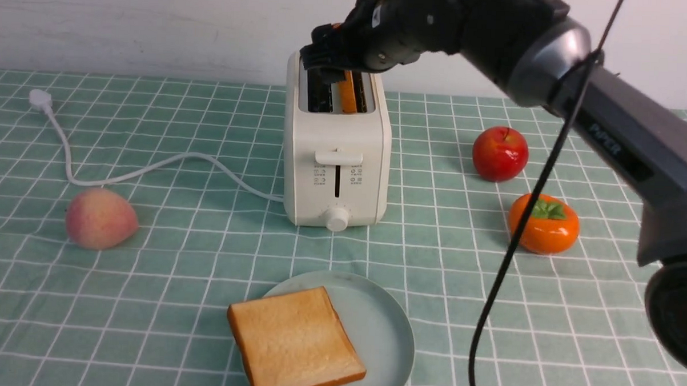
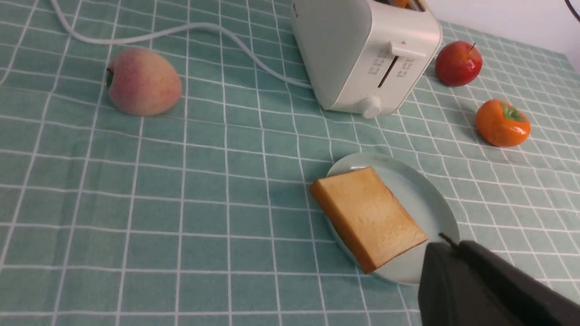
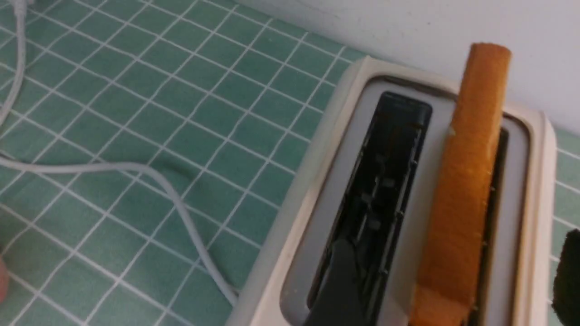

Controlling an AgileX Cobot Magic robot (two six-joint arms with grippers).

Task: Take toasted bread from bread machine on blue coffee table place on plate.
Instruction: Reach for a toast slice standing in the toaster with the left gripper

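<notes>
The cream-white bread machine [image 1: 336, 158] stands mid-way back on the blue coffee table [image 1: 175, 267]. One slice of toasted bread [image 1: 347, 93] stands upright in its right slot; the left slot is empty. My right gripper [image 1: 339, 73] hovers over the slots, open. In the right wrist view its jaws straddle that slice [image 3: 462, 190], one finger dipping into the empty slot, neither touching it. A second slice [image 1: 295, 343] lies flat on the plate [image 1: 381, 326], overhanging its left rim. My left gripper [image 2: 446, 246] is shut and empty by the plate's [image 2: 417, 194] near edge.
A peach [image 1: 100, 219] lies left of the toaster. A red apple [image 1: 500, 153] and an orange persimmon [image 1: 544, 223] sit to its right. The white cord [image 1: 150, 169] trails left to its plug [image 1: 40, 99]. A black cable [image 1: 506, 267] hangs from my right arm.
</notes>
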